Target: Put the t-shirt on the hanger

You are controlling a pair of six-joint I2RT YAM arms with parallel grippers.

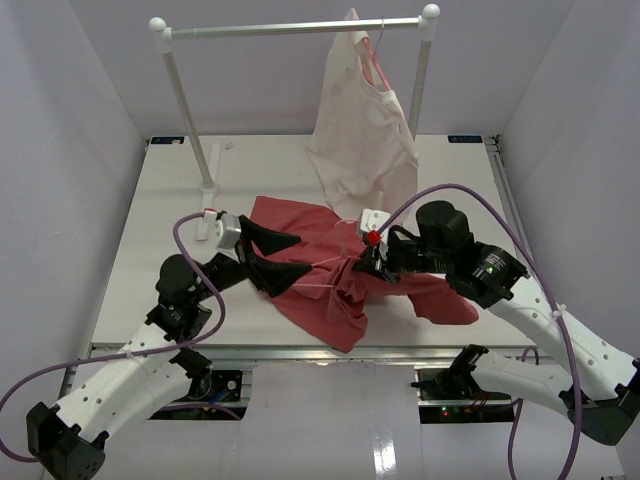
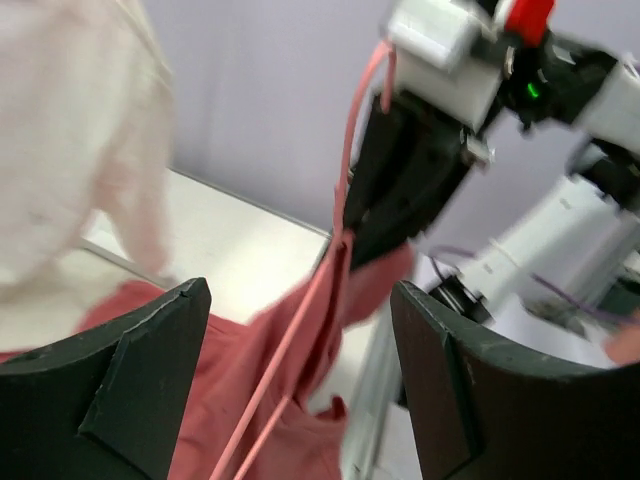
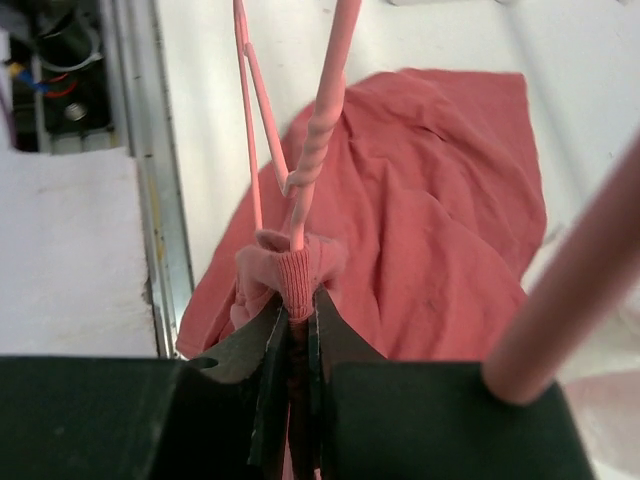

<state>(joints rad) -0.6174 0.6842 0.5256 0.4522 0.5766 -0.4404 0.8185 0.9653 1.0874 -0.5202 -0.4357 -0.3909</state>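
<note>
The salmon t-shirt (image 1: 318,298) lies crumpled mid-table. My right gripper (image 1: 362,262) is shut on its ribbed collar (image 3: 300,275), just above the cloth. The pink wire hanger (image 3: 318,150) has its twisted neck running down into that collar at the jaws, and its wire (image 1: 325,280) stretches left across the shirt. My left gripper (image 1: 303,254) hovers over the shirt's left side, open. In the left wrist view the hanger wire (image 2: 290,365) and the t-shirt (image 2: 220,420) pass between its fingers (image 2: 130,390) without touching them. My right gripper (image 2: 400,190) shows beyond.
A cream garment (image 1: 355,135) hangs from the white rail (image 1: 290,28) at the back, its hem close behind the t-shirt. The rail's left post (image 1: 190,120) stands on the table's back left. The table's metal front edge (image 1: 300,350) runs just below the shirt.
</note>
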